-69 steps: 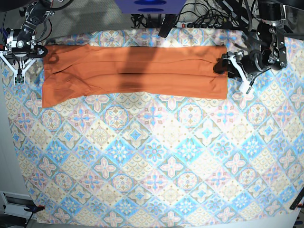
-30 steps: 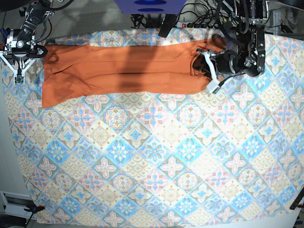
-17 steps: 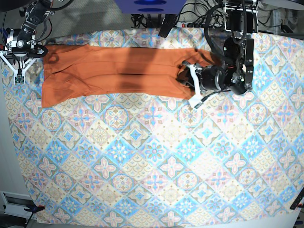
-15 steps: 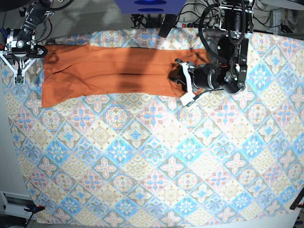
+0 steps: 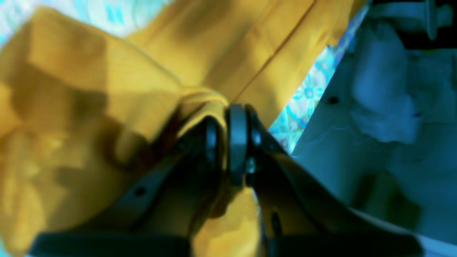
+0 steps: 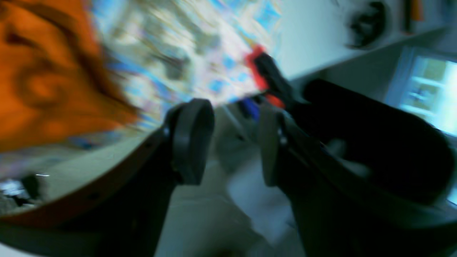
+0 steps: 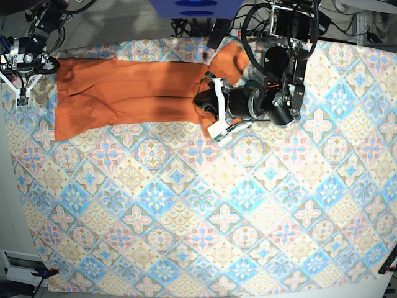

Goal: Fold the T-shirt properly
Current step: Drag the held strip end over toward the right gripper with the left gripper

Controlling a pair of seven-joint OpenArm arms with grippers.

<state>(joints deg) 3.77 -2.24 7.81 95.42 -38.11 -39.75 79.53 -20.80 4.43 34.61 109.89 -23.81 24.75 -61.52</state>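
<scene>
The orange T-shirt (image 7: 124,93) lies as a long folded band along the far side of the table. My left gripper (image 7: 208,105) is shut on its right end and holds that end lifted and doubled back over the band, near the middle. In the left wrist view the jaws (image 5: 228,121) pinch a bunched fold of the shirt (image 5: 107,89). My right gripper (image 7: 22,94) is at the shirt's left end, beside the cloth edge. In the right wrist view it (image 6: 232,142) is open and empty, with the shirt (image 6: 43,71) to its left.
The blue-and-beige tile-patterned tablecloth (image 7: 186,205) covers the table. Cables and a power strip (image 7: 260,28) lie behind the far edge. A red clamp (image 6: 260,67) grips the cloth's edge at the near left corner. The left arm's body (image 7: 279,93) hangs over the far right.
My left gripper has carried the shirt's right end leftward, from the far right to near the middle, folding it over. The right arm has only shifted slightly.
</scene>
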